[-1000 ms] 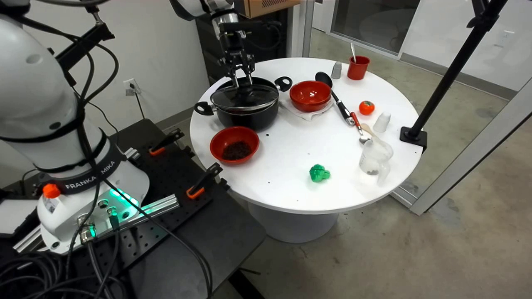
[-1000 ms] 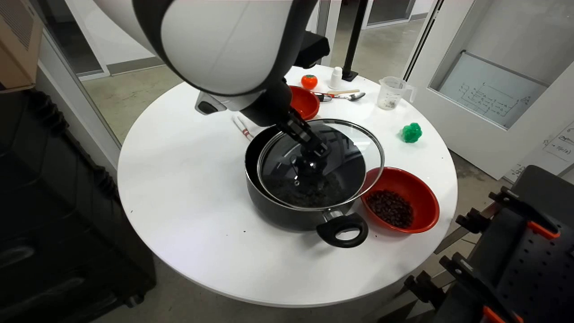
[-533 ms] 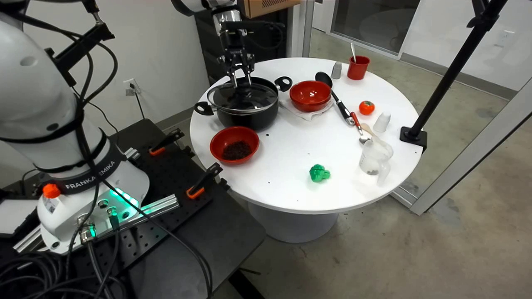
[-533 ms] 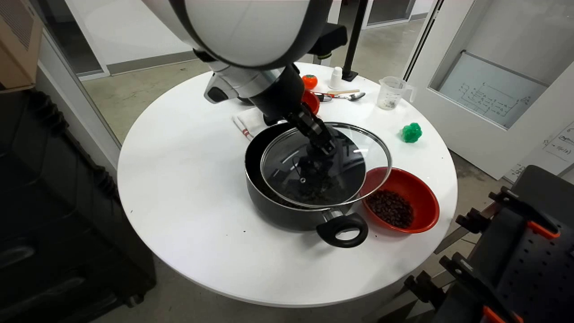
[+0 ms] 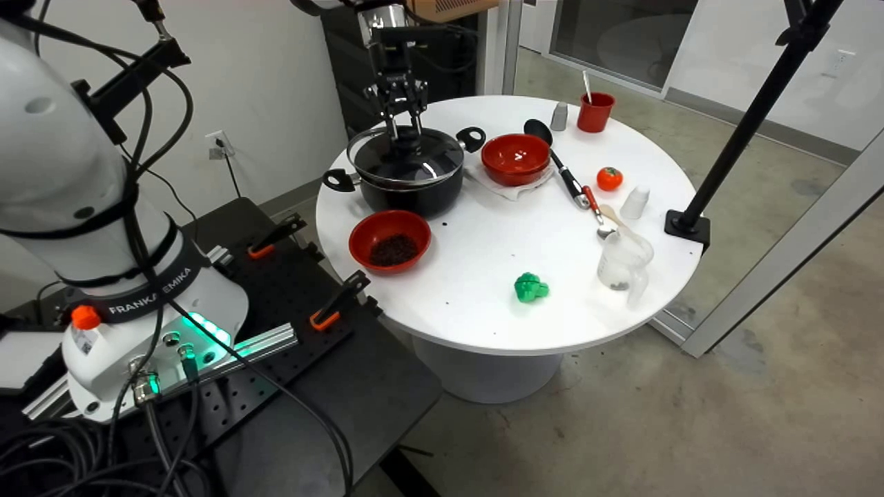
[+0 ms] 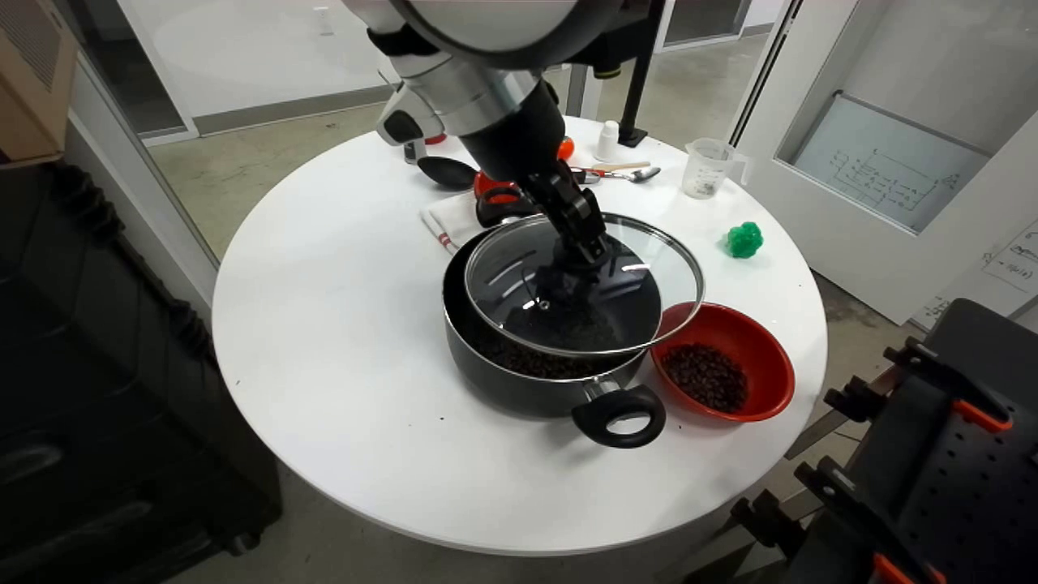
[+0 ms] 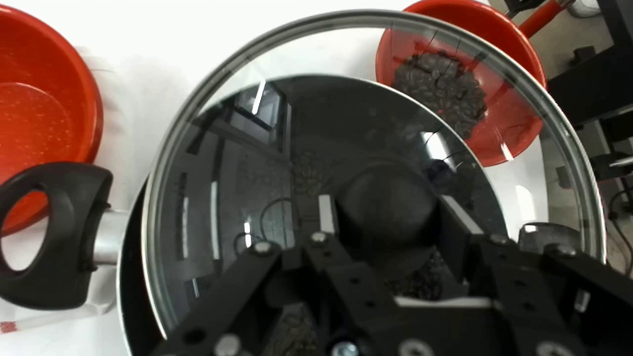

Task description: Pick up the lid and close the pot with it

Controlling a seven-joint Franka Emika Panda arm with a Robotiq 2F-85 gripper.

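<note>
The glass lid point(image 6: 511, 292), also in an exterior view point(image 5: 442, 162), is held slightly tilted just above the black pot point(image 6: 519, 397). It sits off-centre: its rim reaches past the pot toward the red bowl of beans. Dark beans show in the pot below the lid's near edge. My gripper point(image 6: 596, 253) is shut on the lid's dark knob. In the wrist view the gripper point(image 7: 390, 215) has the knob point(image 7: 388, 198) between its fingers, and the lid's rim point(image 7: 153, 237) leaves a strip of the pot uncovered by the pot's handle point(image 7: 54, 237).
A red bowl point(image 6: 766, 349) with dark beans stands against the pot's side. Stacked red bowls point(image 5: 516, 169) sit by the far handle. A ladle point(image 5: 570, 183), tomato point(image 5: 609, 179), green object point(image 5: 530, 288) and measuring cup point(image 5: 615, 266) are farther off on the round white table point(image 5: 483, 276).
The arm has shifted and become more upright, with the lid in the gripper. The lid first slid toward the bean bowl, then its near edge rose, showing more beans in the pot.
</note>
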